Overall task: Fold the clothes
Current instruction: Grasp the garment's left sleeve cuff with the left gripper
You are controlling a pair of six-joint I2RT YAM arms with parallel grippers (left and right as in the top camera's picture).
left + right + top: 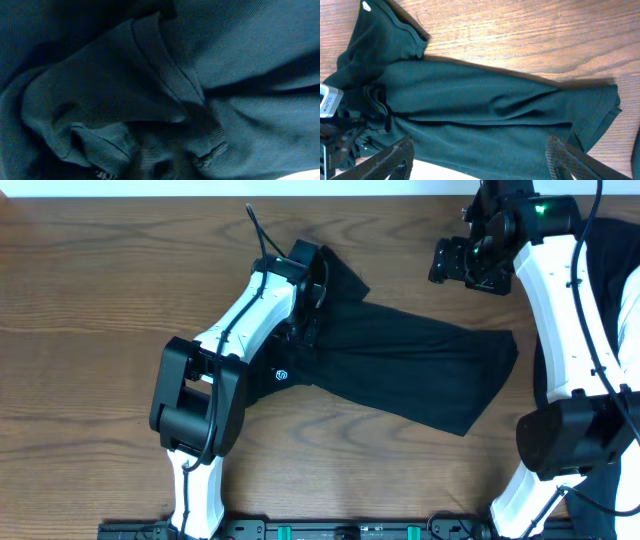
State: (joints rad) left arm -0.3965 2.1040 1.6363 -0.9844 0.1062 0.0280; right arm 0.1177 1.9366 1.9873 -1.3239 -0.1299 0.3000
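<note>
**Fold the clothes: first hold at the bunched end**

The clothes, a single black garment, are spread over the middle of the table. The long axis is laid on a diagonal. The crumpled end is turned toward the table's far edge and left side. The flatter, wider end is pointed toward the table's near edge and right side. A small white logo is seen on the part nearest the table's left side.

The left gripper is pressed into the crumpled end. Only fabric is shown in its own camera, so it cannot be told whether the jaws are together or apart.

The right gripper is held above the table's far right part, jaws wide apart and nothing between them.

Judged step: an early hold, with no fold made yet. For the next move, a sure pinch on the left is called for, and a second hold on the wide end so the cloth can be drawn flat.
</note>
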